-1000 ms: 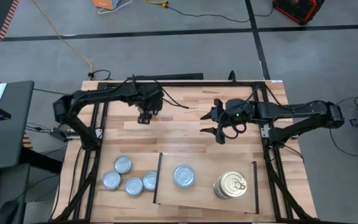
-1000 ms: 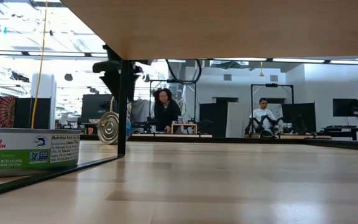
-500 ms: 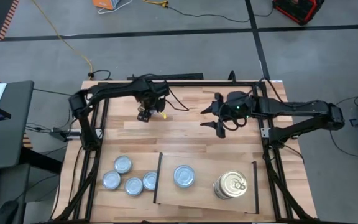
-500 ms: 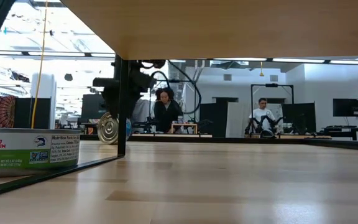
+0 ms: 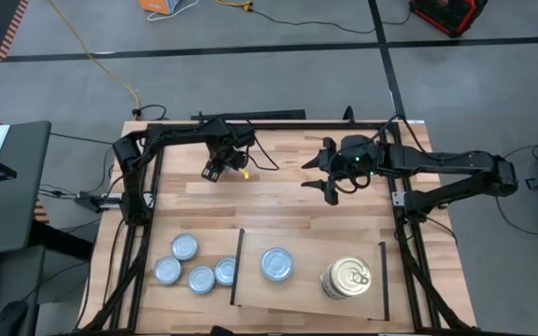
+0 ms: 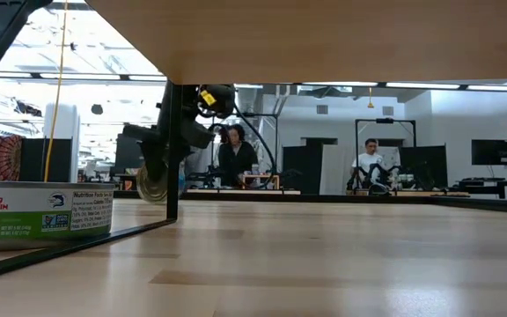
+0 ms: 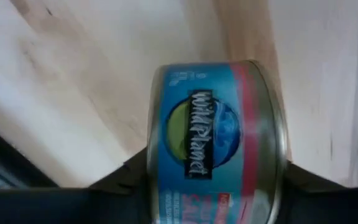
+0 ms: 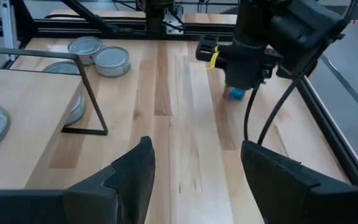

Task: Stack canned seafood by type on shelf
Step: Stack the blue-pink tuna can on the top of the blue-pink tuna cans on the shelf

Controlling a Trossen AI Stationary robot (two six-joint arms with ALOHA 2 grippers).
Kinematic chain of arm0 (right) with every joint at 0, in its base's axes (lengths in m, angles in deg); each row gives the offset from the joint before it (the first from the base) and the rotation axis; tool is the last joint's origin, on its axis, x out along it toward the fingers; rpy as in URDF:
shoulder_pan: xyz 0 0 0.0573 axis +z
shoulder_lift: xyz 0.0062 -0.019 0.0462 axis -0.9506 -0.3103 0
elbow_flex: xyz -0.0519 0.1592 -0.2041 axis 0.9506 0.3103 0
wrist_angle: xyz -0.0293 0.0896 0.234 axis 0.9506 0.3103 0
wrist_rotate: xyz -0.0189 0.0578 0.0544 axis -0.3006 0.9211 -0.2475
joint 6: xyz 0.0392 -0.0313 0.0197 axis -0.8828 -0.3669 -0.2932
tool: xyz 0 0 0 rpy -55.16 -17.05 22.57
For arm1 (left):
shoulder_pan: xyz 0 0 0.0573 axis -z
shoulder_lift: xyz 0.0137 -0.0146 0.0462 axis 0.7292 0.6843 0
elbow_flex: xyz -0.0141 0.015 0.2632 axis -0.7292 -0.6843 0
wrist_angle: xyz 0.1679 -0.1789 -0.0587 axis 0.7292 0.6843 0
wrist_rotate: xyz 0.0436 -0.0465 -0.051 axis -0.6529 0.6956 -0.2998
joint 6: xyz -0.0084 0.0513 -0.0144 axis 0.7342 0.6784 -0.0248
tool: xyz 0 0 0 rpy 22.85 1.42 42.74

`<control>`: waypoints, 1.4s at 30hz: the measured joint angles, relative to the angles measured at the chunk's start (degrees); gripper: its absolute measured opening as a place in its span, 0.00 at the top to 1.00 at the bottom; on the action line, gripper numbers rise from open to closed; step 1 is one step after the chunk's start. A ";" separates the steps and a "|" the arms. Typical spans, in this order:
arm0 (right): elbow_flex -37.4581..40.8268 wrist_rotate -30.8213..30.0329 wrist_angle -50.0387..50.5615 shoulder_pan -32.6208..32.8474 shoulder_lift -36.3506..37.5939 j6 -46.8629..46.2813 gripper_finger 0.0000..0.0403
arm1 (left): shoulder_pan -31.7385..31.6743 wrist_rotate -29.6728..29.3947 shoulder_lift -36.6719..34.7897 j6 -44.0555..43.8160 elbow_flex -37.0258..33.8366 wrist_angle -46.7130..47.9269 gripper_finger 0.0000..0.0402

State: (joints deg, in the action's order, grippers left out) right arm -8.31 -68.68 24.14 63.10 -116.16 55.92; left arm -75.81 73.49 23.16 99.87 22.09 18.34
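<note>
My left fingers clamp a round blue-labelled metal tin, its lower edge cut off. My right fingers hang wide, empty, above the striped wooden table.

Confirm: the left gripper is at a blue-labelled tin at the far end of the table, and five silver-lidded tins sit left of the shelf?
Not quite. The high view shows four silver-lidded tins left of the shelf, not five. The left gripper is indeed at a blue-labelled tin.

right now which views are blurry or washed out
Left wrist view: the blue-labelled tin fills the frame, soft and close. Low view: bright windows behind wash out the far room; the near tin reads clearly. High view: even light, sharp.
</note>
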 joint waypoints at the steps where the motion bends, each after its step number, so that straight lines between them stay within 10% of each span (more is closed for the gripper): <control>1: 0.00 0.00 0.12 0.00 0.00 -0.01 0.34 | 0.08 -0.98 -0.36 -0.73 -0.01 0.16 0.57; 10: -0.03 -1.28 -0.94 0.04 2.16 2.37 0.34 | 0.54 -2.48 -7.80 -11.12 5.92 5.05 0.57; 15: -0.04 -1.49 -0.67 0.04 4.52 2.37 0.34 | 1.77 8.47 -15.50 -21.34 11.32 -1.17 0.57; 23: -0.02 -1.51 -1.62 -0.01 9.71 1.79 0.34 | 7.59 20.87 -25.55 -37.25 9.12 -20.77 0.57; 42: -0.02 -8.34 -5.68 10.75 10.93 4.52 0.34 | 30.85 8.96 -28.48 -34.71 -14.32 -86.11 0.57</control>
State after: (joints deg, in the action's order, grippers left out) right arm -8.33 -77.02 18.46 73.85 -105.23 60.45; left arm -44.96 82.45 -5.33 65.16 7.77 -67.77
